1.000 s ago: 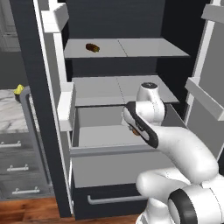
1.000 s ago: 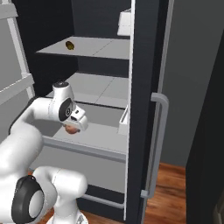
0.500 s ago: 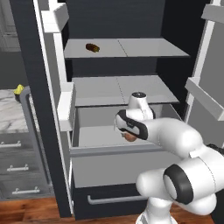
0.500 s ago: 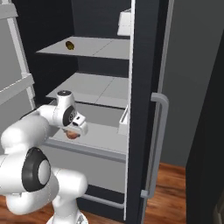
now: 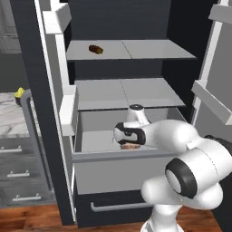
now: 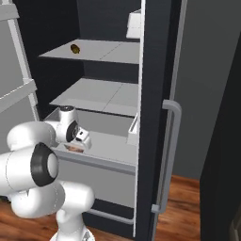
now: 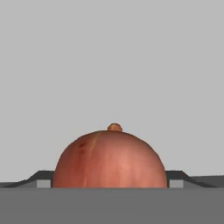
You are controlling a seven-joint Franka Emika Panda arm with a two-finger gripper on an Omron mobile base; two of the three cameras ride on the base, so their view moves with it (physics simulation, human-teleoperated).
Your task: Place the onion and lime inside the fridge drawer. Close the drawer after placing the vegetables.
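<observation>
Gripper (image 5: 130, 146) clenched on onion (image 7: 110, 159), low inside open fridge drawer (image 5: 122, 171). Onion between fingertips (image 7: 175, 180), drawer floor straight ahead. Brown oblong item (image 5: 95, 49) on shelf well above gripper.

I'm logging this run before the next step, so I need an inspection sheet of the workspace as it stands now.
Surface: light grey fridge drawer pulled open, its floor pale and bare around the hand.
Job's things: reddish-orange round onion between the finger tips, low inside the drawer; lime nothing seen.
Clutter: small brown oblong item on the top shelf; yellow-green pointed thing on the marble counter at left.
Grippers: gripper shut on the onion, inside the drawer.
Cables: nothing seen.
Surroundings: fridge doors open on both sides; grey cabinet drawers at left; wooden floor.
</observation>
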